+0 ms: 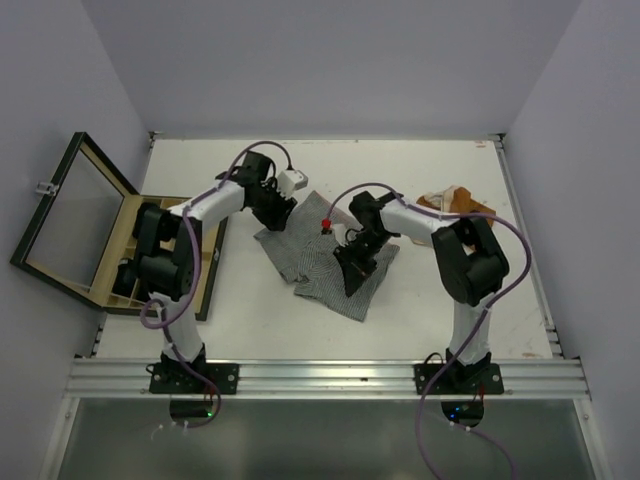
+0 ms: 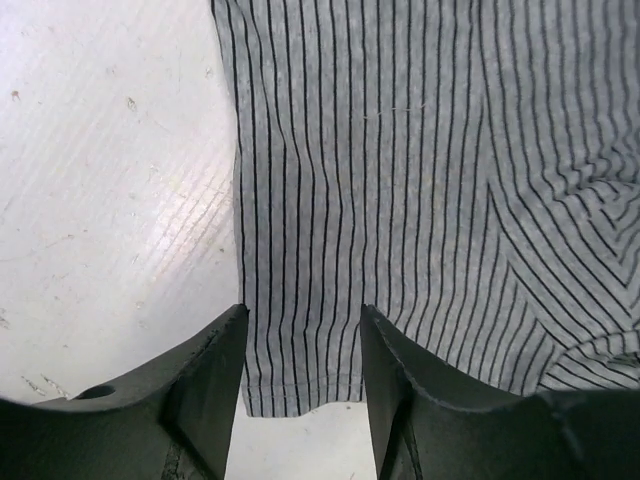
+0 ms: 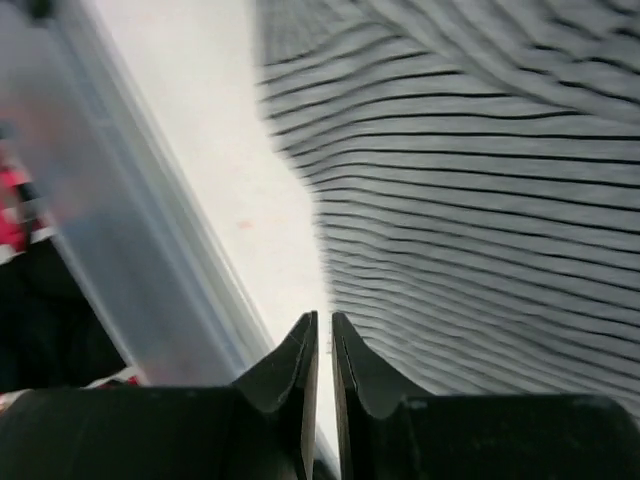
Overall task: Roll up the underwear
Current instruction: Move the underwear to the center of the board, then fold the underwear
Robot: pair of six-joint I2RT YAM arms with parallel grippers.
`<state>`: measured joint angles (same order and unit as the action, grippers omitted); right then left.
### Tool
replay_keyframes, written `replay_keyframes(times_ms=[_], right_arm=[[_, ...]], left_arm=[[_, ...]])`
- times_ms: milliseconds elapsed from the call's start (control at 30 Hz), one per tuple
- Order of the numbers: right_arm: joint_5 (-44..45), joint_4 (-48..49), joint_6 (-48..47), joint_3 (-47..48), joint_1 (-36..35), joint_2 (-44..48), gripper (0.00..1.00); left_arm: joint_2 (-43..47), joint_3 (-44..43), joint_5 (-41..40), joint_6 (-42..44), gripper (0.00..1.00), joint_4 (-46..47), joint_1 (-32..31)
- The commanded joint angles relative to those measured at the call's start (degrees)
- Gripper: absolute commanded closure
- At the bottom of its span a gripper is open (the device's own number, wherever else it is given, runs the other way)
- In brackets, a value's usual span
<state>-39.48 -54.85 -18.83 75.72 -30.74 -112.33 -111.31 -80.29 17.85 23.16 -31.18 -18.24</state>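
Observation:
The grey striped underwear (image 1: pixel 322 256) lies spread flat in the middle of the white table. My left gripper (image 1: pixel 276 214) is at its far left corner. In the left wrist view that gripper (image 2: pixel 303 345) is open, its fingers straddling the hem of the striped cloth (image 2: pixel 400 200), which lies flat between them. My right gripper (image 1: pixel 352 272) hovers over the cloth's right half. In the right wrist view it (image 3: pixel 325 335) is all but shut, a thin slit between the jaws and nothing in them; the striped cloth (image 3: pixel 480 180) is just to its right. An orange-brown garment (image 1: pixel 450 199) lies crumpled at the far right.
A compartmented wooden box (image 1: pixel 205 290) stands at the table's left edge, its glass lid (image 1: pixel 70 215) swung open to the left and the left arm reaching across it. A metal rail (image 1: pixel 330 375) runs along the near edge. Walls close in the table on three sides.

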Motion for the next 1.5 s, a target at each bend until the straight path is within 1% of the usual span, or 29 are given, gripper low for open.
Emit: replay_keyframes(times_ms=[0, 33, 67, 100, 133, 167, 200, 267, 300, 367, 433, 533, 633, 700, 767, 800, 833, 933, 967, 1033, 1067, 1100, 1167, 1233, 1300, 1367, 1400, 1433, 1467], right_arm=[[-18.17, -4.57, 2.12, 3.54, 1.21, 7.82, 0.85], [-16.78, -3.69, 3.09, 4.77, 1.65, 8.79, 0.85], [-11.28, -1.34, 4.05, 7.05, 3.65, 10.19, 0.86], [-8.01, -0.36, 4.06, 8.11, 4.89, 10.47, 0.87], [-4.84, 0.18, 3.28, 8.99, 7.51, 10.12, 0.9], [1.37, 0.18, 1.45, 10.92, 8.5, 8.81, 0.91], [4.91, 0.01, 0.38, 11.72, 9.11, 7.58, 0.94], [9.58, -2.0, -3.91, 13.48, 10.52, 5.21, 0.95], [14.13, -2.1, -5.06, 13.57, 10.7, 2.76, 0.97], [17.15, -1.67, -7.43, 12.53, 11.05, 0.81, 0.97], [20.74, -0.79, -8.24, 11.38, 11.05, -1.21, 0.98], [25.22, 0.53, -9.91, 7.09, 11.14, -2.54, 0.99], [27.44, 0.71, -10.61, 2.96, 11.05, -2.45, 1.0], [26.48, -0.6, -10.61, 0.84, 10.44, -1.75, 1.0], [24.55, -2.27, -11.22, -2.31, 7.99, 0.0, 1.0], [24.54, -2.28, -11.23, -3.47, 6.5, 0.62, 1.0], [24.63, -2.1, -11.14, -5.48, 3.09, 1.41, 1.0], [19.99, -3.15, -8.86, -6.38, -2.28, 2.38, 0.98], [14.84, -4.72, -7.03, -6.12, -3.26, 1.77, 0.97], [9.02, -7.45, -5.44, -5.24, -4.93, 1.5, 0.9], [5.25, -8.25, -5.17, -4.8, -5.12, 1.42, 0.86], [-2.28, -9.21, -5.25, -4.1, -5.29, 1.85, 0.77], [-10.14, -12.45, -7.08, -0.94, -5.21, 2.82, 0.71], [-14.89, -12.13, -6.31, 2.56, -3.72, 5.53, 0.69], [-17.28, -10.02, -4.38, 4.69, -1.09, 7.21, 0.69], [-20.1, -6.87, -1.06, 8.02, 4.88, 8.71, 0.69], [-20.19, -5.37, 0.18, 9.25, 7.08, 8.88, 0.69], [-17.67, -1.61, 3.33, 11.88, 11.01, 8.71, 0.69], [-15.38, 0.6, 5.1, 13.3, 12.62, 8.36, 0.68]], left_arm=[[6.0, -0.49, 4.56, 1.72, 0.48, -1.52, 0.57], [7.06, 0.83, 5.78, 1.19, 0.48, -1.43, 0.57], [8.98, 1.53, 8.67, 0.06, 0.48, -1.43, 0.49], [10.13, 2.59, 10.35, -0.65, 0.47, -1.08, 0.57], [11.28, 4.86, 12.02, -1.18, 0.47, -0.29, 0.49], [13.64, 6.27, 14.99, -2.23, 0.47, 0.32, 0.49], [14.7, 8.81, 15.98, -2.85, 0.46, 0.94, 0.4], [17.34, 11.37, 16.34, -4.43, 0.45, 3.4, -0.56], [17.87, 13.3, 16.08, -4.78, 0.45, 3.93, -1.79], [18.32, 14.46, 13.9, -5.92, 0.45, 4.89, -3.11], [18.23, 15.86, 13.62, -7.07, 0.45, 5.95, -3.64], [17.62, 16.83, 12.92, -7.86, 0.45, 5.61, -3.65], [16.74, 17.1, 11.42, -7.95, 0.45, 5.17, -3.64], [15.86, 17.19, 10.55, -8.22, 0.45, 5.34, -3.65], [13.85, 16.92, 10.37, -8.65, 0.45, 4.99, -3.64], [12.7, 16.05, 10.19, -8.57, 0.45, 4.55, -3.65], [11.65, 15.61, 10.1, -8.65, 0.45, 4.11, -3.65], [7.61, 13.5, 9.66, -8.83, 0.46, 3.93, -3.56], [5.94, 12.28, 9.23, -8.83, 0.46, 3.93, -3.64], [2.87, 10.6, 9.14, -8.57, 0.46, 3.24, -3.56], [1.63, 9.55, 9.22, -8.39, 0.46, 2.71, -3.64], [0.14, 7.1, 9.4, -8.22, 0.46, 2.09, -3.65], [-4.34, 4.37, 10.19, -7.78, 0.46, 0.34, -3.65], [-6.72, 0.41, 10.89, -6.91, 0.47, -0.98, -3.65], [-8.14, -2.4, 12.74, -5.32, 0.46, -1.16, -3.65], [-6.47, -4.16, 12.56, -3.13, 0.45, -0.55, -3.56], [-5.6, -4.78, 13.09, -2.34, 0.44, -0.64, -3.21], [-3.5, -5.4, 13.61, -1.37, 0.44, -0.46, -2.86], [-2.26, -6.27, 13.97, -1.19, 0.43, -0.11, -2.51]])
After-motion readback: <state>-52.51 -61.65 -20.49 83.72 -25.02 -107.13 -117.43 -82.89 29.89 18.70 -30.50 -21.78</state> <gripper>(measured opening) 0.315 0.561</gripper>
